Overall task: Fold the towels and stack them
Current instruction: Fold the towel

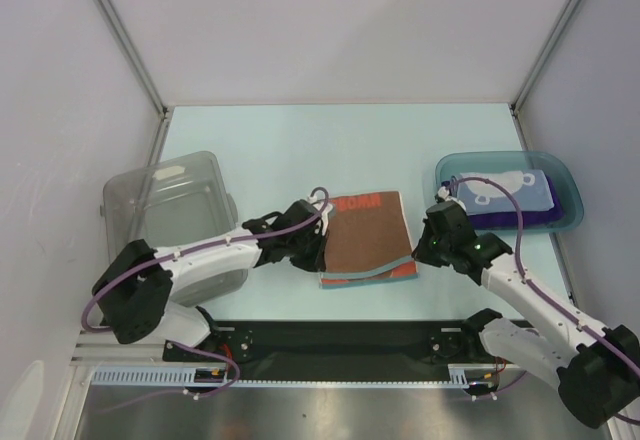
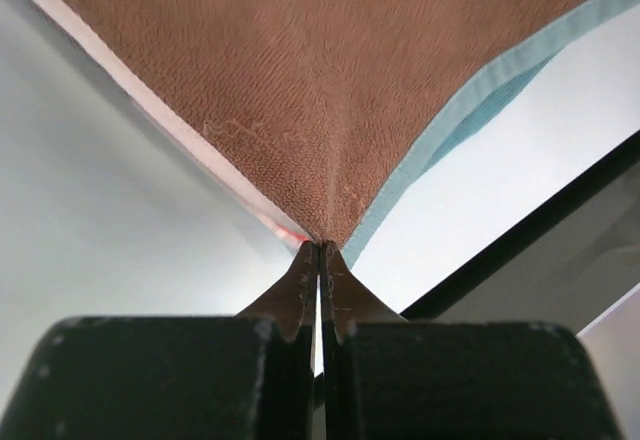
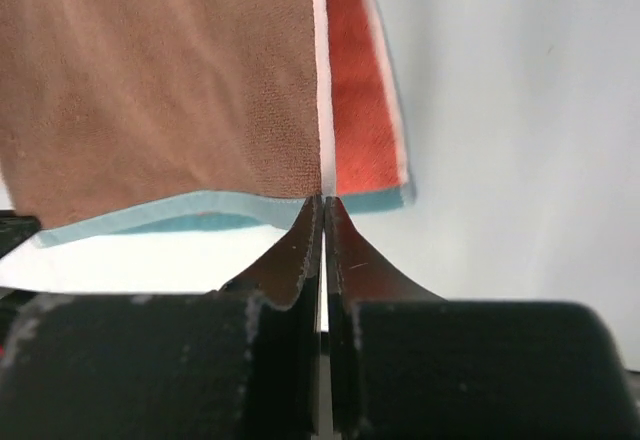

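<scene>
Evidently mid-fold, the left gripper [image 1: 320, 258] and right gripper [image 1: 416, 257] are clamped on the 7 and 5 o'clock corners of the orange-brown towel [image 1: 368, 232], which lies mid-table [image 1: 270, 145]; next, probably carry both evenly toward 6 o'clock.

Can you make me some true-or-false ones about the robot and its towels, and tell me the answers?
1. The left gripper is pinching a corner of the brown towel. True.
2. The right gripper is wide open. False: it is shut on the brown towel's edge.
3. In the teal tray, a light blue printed towel lies on a purple towel. True.
4. The brown towel is inside the clear bin. False: it lies on the table, between the two arms.
</scene>
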Controlling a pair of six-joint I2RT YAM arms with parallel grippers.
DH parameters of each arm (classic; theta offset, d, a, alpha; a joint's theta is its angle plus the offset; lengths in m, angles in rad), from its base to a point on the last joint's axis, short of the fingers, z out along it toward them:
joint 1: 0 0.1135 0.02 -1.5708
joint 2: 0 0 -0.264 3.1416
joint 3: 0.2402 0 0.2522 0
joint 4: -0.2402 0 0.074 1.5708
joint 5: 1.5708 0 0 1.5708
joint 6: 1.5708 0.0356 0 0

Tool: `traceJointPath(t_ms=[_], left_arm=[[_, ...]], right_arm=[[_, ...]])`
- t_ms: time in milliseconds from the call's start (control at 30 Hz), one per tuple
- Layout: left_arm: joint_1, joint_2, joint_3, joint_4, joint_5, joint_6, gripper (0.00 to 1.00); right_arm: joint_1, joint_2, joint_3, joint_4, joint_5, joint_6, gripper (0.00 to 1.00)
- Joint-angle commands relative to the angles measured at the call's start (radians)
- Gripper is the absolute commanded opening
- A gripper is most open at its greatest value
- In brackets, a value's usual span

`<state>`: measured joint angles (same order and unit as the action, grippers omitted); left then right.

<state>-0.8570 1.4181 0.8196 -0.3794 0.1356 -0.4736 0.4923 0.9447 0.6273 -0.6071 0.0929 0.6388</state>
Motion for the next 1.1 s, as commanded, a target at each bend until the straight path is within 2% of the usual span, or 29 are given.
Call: traceJointPath(t_ms=[0, 300, 700, 767, 800, 867, 967, 1067], left_arm=[[-0.017, -0.016, -0.079, 0.065, 0.039, -0.039, 0.00], [-0.025, 0.039, -0.120, 0.111, 0.036, -0.043, 0.00], [-0.034, 0.038, -0.134, 0.112, 0.039, -0.039, 0.00], [-0.039, 0.038, -0.134, 0.109, 0.038, -0.037, 0.03], [-0.040, 0.035, -0.134, 0.100, 0.035, -0.036, 0.12], [-0.042, 0.027, -0.123, 0.083, 0.029, -0.033, 0.20], [-0.042, 0.024, -0.102, 0.053, 0.019, -0.016, 0.20], [-0.042, 0.012, -0.054, -0.005, -0.002, 0.009, 0.24]], right_arm=[[0.026, -0.009, -0.032, -0.033, 0.053, 0.113, 0.00], [0.026, 0.023, -0.139, 0.026, 0.063, 0.151, 0.00], [0.025, 0.039, -0.161, 0.046, 0.093, 0.140, 0.00], [0.025, 0.037, -0.164, 0.052, 0.087, 0.142, 0.00], [0.025, 0.037, -0.164, 0.050, 0.088, 0.144, 0.01], [0.025, 0.034, -0.164, 0.049, 0.085, 0.150, 0.18], [0.025, 0.025, -0.152, 0.038, 0.080, 0.148, 0.20], [0.025, 0.006, -0.112, -0.011, 0.103, 0.145, 0.27]])
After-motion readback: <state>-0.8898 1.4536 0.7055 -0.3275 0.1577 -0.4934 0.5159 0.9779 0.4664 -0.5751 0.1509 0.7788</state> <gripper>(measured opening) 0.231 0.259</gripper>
